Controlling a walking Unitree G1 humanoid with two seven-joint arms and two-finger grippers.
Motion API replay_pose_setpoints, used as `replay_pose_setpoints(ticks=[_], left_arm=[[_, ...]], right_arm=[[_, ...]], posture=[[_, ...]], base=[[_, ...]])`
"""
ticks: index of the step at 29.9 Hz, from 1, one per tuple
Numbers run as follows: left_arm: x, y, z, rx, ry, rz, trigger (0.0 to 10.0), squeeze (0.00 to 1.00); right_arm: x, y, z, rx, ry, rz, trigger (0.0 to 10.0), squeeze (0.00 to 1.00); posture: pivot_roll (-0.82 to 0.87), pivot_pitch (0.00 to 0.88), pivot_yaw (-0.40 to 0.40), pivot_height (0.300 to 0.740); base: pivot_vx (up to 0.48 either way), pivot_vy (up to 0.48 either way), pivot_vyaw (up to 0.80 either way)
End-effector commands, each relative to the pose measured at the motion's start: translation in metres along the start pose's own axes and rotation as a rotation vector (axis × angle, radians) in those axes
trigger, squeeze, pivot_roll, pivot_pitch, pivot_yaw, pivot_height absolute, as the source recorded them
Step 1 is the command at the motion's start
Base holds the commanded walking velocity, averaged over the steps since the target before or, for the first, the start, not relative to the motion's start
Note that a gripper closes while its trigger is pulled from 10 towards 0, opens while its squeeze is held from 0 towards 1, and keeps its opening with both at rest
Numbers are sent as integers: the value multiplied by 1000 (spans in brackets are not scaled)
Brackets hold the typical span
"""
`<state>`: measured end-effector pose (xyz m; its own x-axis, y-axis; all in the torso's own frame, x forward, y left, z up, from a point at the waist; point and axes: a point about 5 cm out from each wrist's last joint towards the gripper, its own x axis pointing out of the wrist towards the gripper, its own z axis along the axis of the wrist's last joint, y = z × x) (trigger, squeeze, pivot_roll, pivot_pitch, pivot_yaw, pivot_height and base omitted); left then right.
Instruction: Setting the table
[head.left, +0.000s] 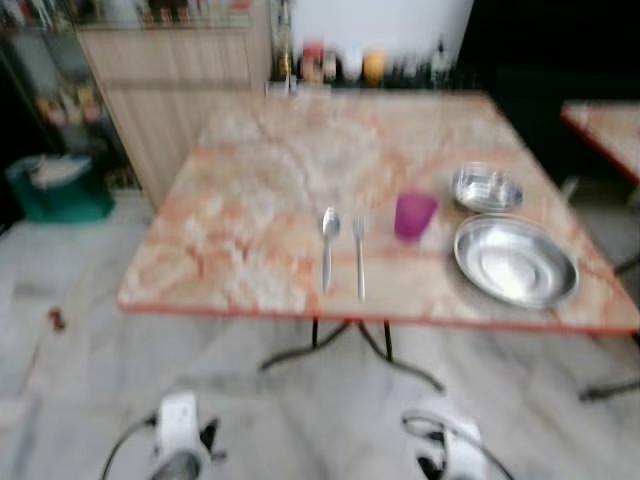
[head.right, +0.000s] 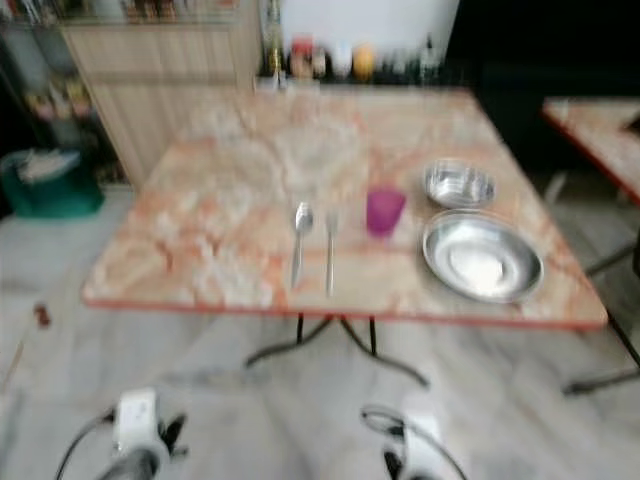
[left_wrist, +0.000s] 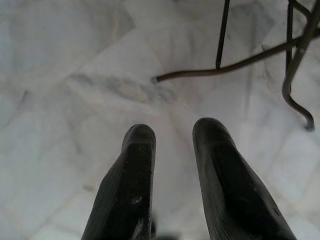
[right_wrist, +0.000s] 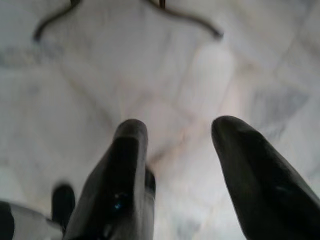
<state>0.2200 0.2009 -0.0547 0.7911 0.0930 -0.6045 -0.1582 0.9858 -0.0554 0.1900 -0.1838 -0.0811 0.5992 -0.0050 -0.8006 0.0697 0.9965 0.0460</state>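
While both arms hang low over the pale marble floor (left_wrist: 75, 75), short of the square desk with the orange-and-cream marbled top (head.left: 260, 215), nothing on it is within reach, so I judge the robot to be standing off from the setting rather than working on it. The left tool (left_wrist: 172, 137) points down at the floor with its two black fingers parted and nothing between them, and the right tool (right_wrist: 177, 132) hangs likewise, spread wider and empty; the thin dark metal legs (left_wrist: 222, 35) of the desk show just beyond them. Taking the large shallow round steel plate (head.left: 516, 261) near the desk's front edge as the landmark, the small steel bowl (head.left: 486, 187) sits just behind it, touching it, and the translucent magenta plastic cup (head.left: 414, 215) stands upright near the plate on its left. Further left of the plate, past the cup, a steel spoon (head.left: 329, 246) and a steel fork (head.left: 359, 256) lie side by side, handles toward the front edge. That grouping reads as one place setting laid for a diner at the near side, so the task looks largely done. Well behind the plate, along the far edge, stands a blurred row of bottles and jars (head.left: 345, 65). No brand, label or writing can be read anywhere.
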Motion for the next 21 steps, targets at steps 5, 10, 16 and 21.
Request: replay_pose_setpoints(ticks=[5, 10, 16, 21], left_arm=[[-8, 16, -17, 10, 60, 43, 10000, 0], [-9, 16, -19, 9, 68, 44, 10000, 0], [-9, 16, -20, 12, 72, 44, 10000, 0], [-9, 16, -21, 18, 75, 44, 10000, 0]], right_arm=[[0, 10, -5, 6, 11, 25, 10000, 0], [0, 10, -6, 5, 12, 27, 10000, 0], [0, 10, -7, 4, 15, 29, 10000, 0], [0, 10, -6, -2, 14, 31, 10000, 0]], posture=[[43, 0, -27, 732], [42, 0, -27, 732], [42, 0, -27, 732], [45, 0, -30, 732]], base=[[0, 0, 0], [0, 0, 0], [0, 0, 0], [0, 0, 0]])
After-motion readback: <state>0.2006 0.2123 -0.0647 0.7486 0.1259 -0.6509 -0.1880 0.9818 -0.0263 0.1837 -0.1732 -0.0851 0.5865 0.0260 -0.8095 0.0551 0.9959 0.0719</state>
